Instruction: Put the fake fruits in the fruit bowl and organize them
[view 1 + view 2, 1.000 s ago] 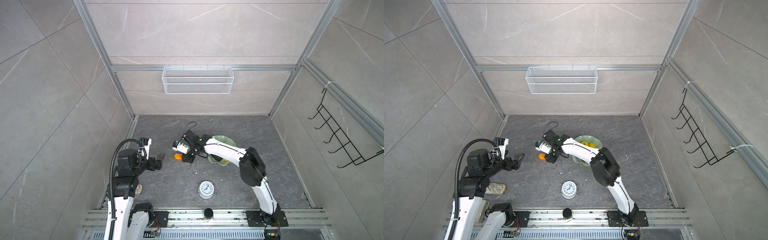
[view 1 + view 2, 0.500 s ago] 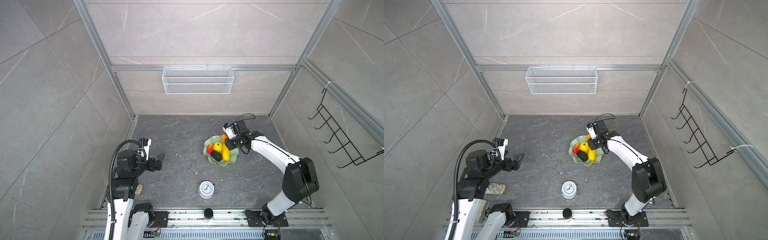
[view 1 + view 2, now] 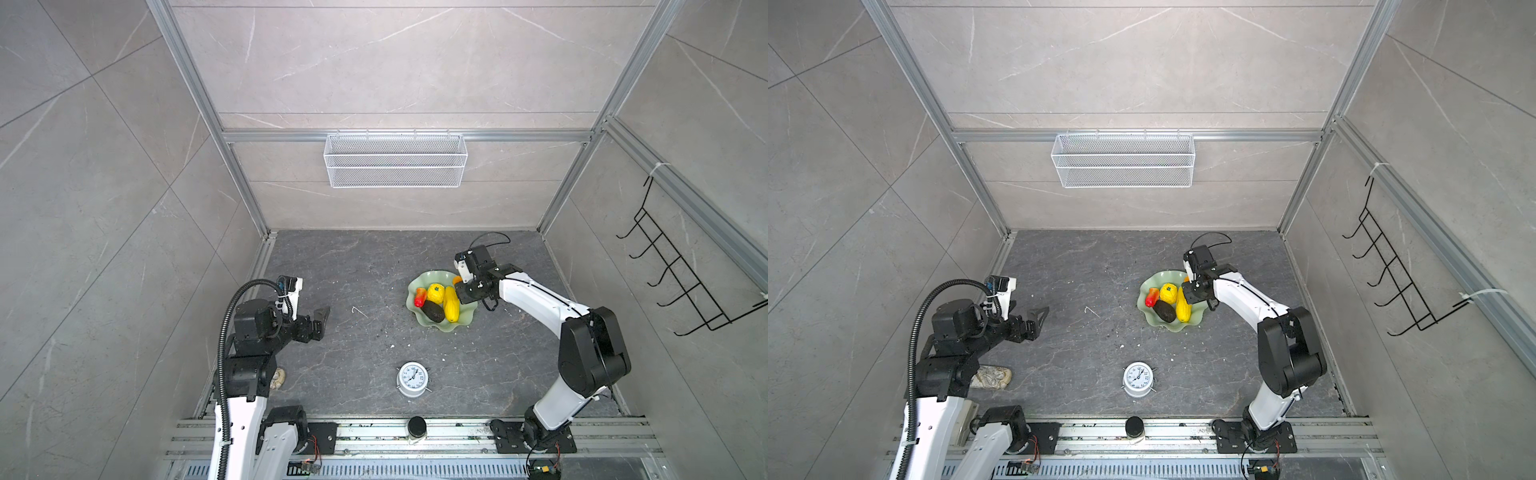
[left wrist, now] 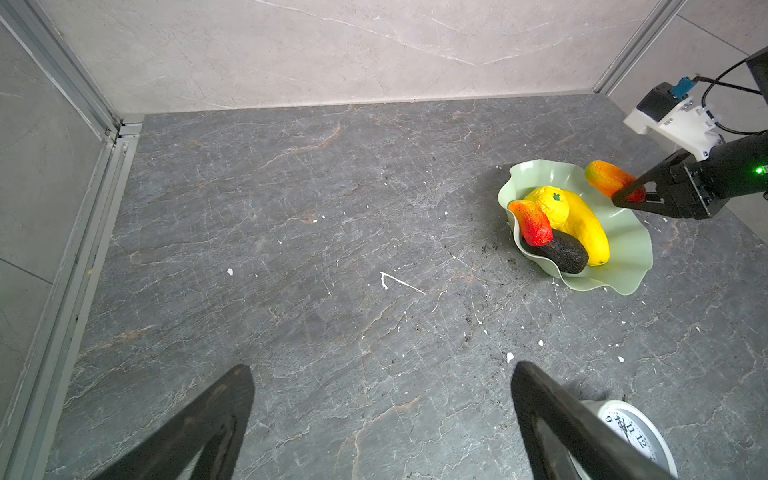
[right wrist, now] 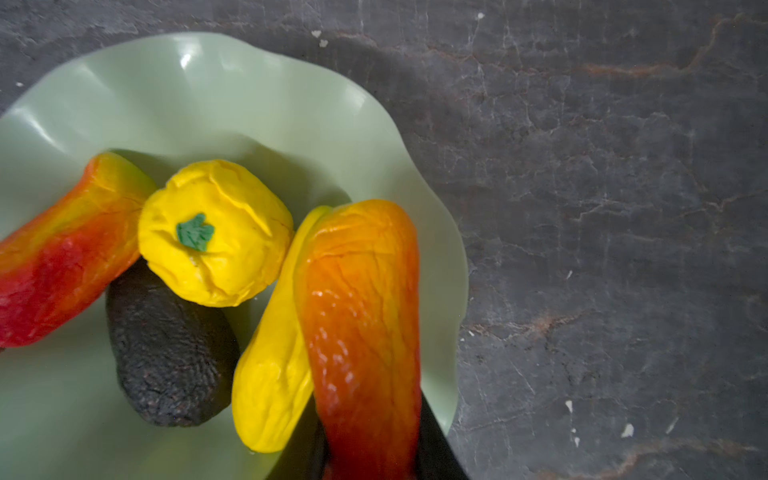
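Note:
The pale green fruit bowl sits right of the floor's middle. In it lie a long yellow fruit, a bumpy round yellow one, a red-orange one and a dark avocado. My right gripper is shut on a second red-orange fruit, held over the bowl's far right rim, beside the long yellow one. My left gripper stands open and holds nothing, far left of the bowl.
A white alarm clock stands near the front edge. A white wire basket hangs on the back wall and a black hook rack on the right wall. A pale stone-like lump lies by the left arm's base.
My right gripper carried the red-orange fruit from the floor left of the bowl across to the bowl's far right rim, then barely moved. The left arm stayed still.

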